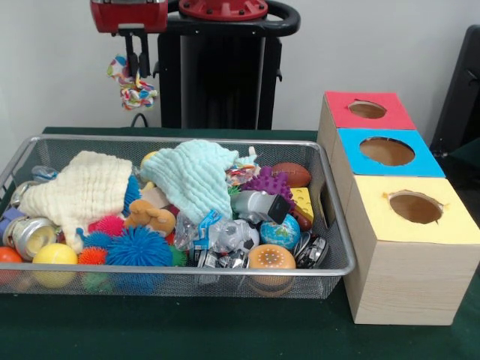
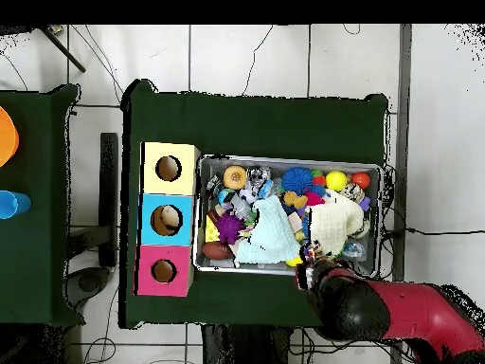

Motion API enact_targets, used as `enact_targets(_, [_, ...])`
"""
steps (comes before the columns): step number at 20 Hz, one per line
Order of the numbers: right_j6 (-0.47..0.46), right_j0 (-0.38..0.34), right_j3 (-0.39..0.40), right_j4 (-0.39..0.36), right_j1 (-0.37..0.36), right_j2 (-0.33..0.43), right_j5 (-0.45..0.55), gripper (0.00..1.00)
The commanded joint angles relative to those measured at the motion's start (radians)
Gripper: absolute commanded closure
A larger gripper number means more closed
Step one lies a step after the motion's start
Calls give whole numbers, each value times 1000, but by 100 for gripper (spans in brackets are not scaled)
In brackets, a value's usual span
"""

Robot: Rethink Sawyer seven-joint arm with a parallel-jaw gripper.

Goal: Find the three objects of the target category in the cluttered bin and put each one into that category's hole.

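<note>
Multicoloured rope strands hang from the pincer (image 1: 136, 66), which is clenched on a knotted rope toy (image 1: 133, 90) and holds it raised above the far rim of the wire bin (image 1: 341, 247). The toy dangles free, with its long axis roughly vertical and its bulk just below the fingertips. In the overhead view the pincer (image 2: 308, 272) sits at the bin's edge nearest the arm, close to the cream cloth (image 1: 79, 191). The relation that governs the coming move is lateral: the three boxes stand in a row beyond the opposite end of the bin, well apart from the pincer, so the carried toy must cross over half the length of the bin to reach them. The red box (image 1: 366, 111) lies nearest the pincer's side of the table; the blue box (image 1: 386, 152) and yellow box (image 1: 412, 210) lie progressively farther across the table from it. Which hole belongs to the toy's category cannot be determined from the pictures. The pale green cloth (image 1: 196, 174) and the cream cloth cover a large part of the bin's contents, so any further target objects may be hidden beneath them. The upper body of the pincer is cut off at the top edge of the front view.
</note>
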Motion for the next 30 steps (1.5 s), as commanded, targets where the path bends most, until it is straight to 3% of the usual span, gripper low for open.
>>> enact_targets(1, [7,41,44,28,-11,5,55,100])
enact_targets(14, [84,116,70,50,-18,-26,14,100])
enact_targets(30, [151,251,92,185,-100,-67,48,100])
